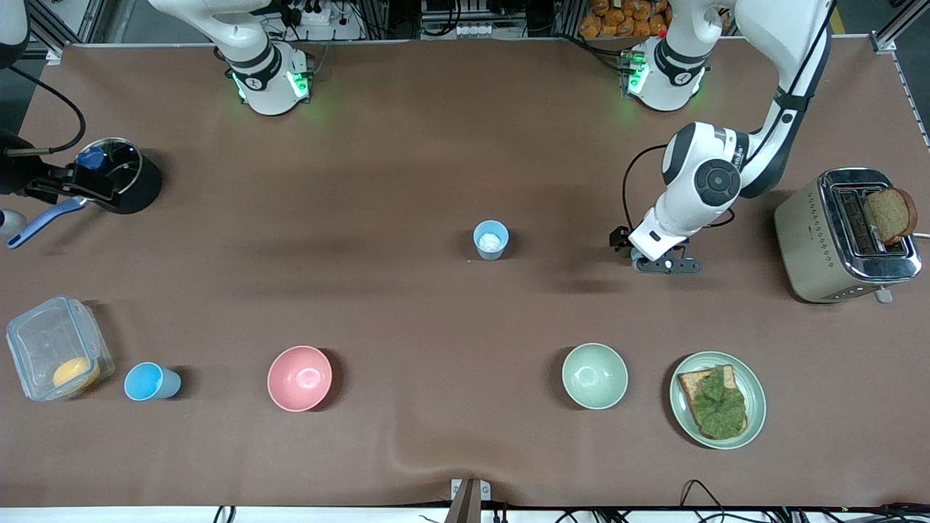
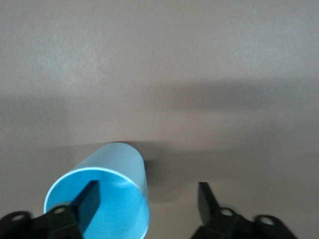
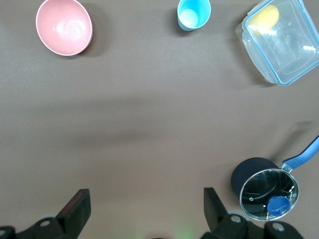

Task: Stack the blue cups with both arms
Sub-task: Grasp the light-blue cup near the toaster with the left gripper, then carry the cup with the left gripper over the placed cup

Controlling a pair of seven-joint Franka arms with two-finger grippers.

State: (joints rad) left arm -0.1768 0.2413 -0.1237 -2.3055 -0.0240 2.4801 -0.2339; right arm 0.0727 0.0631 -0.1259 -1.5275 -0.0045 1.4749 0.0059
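Toward the right arm's end of the bench (image 1: 407,450), the right end effector (image 1: 69,187) is held above the surface next to a lidded black pot (image 1: 120,174), its fingers spread wide with nothing between them. The brighter blue cup (image 1: 149,381) is seen upright between a clear container (image 1: 43,341) and the pink bowl (image 1: 299,378) — nearer the front camera than the pot. The paler blue cup (image 1: 491,240) is seen upright mid-bench. The left end effector (image 1: 665,264) is held low over the bench, well apart from that cup — fingers parted, nothing gripped.
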